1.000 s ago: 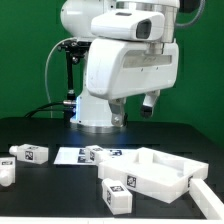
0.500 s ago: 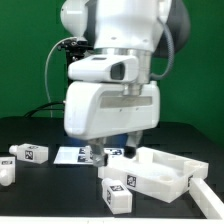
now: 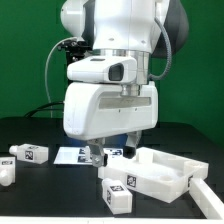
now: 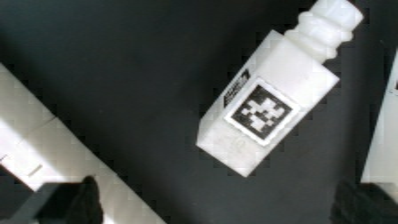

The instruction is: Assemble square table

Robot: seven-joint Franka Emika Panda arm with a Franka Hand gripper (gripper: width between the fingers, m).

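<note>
The white square tabletop [image 3: 160, 170] with its raised rim lies on the black table at the exterior view's right. My gripper [image 3: 106, 150] hangs low beside its left side, in front of the marker board [image 3: 70, 156]. The wrist view shows a white leg [image 4: 267, 95] with a black-and-white tag lying flat beyond my open gripper [image 4: 222, 212]. Its threaded end points away and nothing sits between the dark fingers [image 4: 75, 203]. Three more legs lie loose: one at the left [image 3: 28, 153], one at the far left edge [image 3: 5, 172], one by the marker board.
Another white block [image 3: 207, 194] sits at the front right by the tabletop's corner. The arm's large body hides the middle of the table behind it. A white strip [image 4: 36, 135] crosses the wrist view beside one finger.
A second ago the arm stood higher and farther back. It then swung down and forward over the marker board, partly hiding the leg there. Over the last half second it barely moved.
</note>
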